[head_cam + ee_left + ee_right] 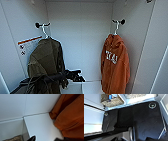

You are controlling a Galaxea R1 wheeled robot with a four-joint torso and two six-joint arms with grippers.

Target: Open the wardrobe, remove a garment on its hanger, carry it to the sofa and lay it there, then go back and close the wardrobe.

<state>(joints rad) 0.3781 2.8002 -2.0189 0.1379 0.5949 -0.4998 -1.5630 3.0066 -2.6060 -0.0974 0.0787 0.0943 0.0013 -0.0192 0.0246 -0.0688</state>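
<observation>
Garment: orange hoodie (115, 65) with a white printed mark on the chest, hanging on a white hanger (116, 28) from a dark hook (121, 21) on the wardrobe's right inner wall; its hem drops towards the back right corner of the wardrobe floor. In the left wrist view the orange cloth (70, 116) lies close, against the back right corner of the floor.
Wardrobe: open, white inside (80, 40); back wall bare between the two garments.
Left gripper: dark, reaching in low over the wardrobe floor (76, 75), in front of the olive jacket and close to the hoodie; I cannot tell how its fingers stand.
Right gripper: the right wrist view gives mostly the robot's own dark plate; finger state cannot be told.
Step in hand: judged as the approach to lift the hoodie off by its hanger.
Doing it well: the grasp should go to the hanger near its neck, not the cloth; lift up to clear the hook before drawing outward, and stay clear of the right wall.
Risk: the arm lies close to the olive jacket (46, 65) and could snag it.
Counts: two garments, one orange, one olive; two hangers; two hooks; one label (28, 45) on the left inner wall; one woven basket (110, 100) in the right wrist view.
</observation>
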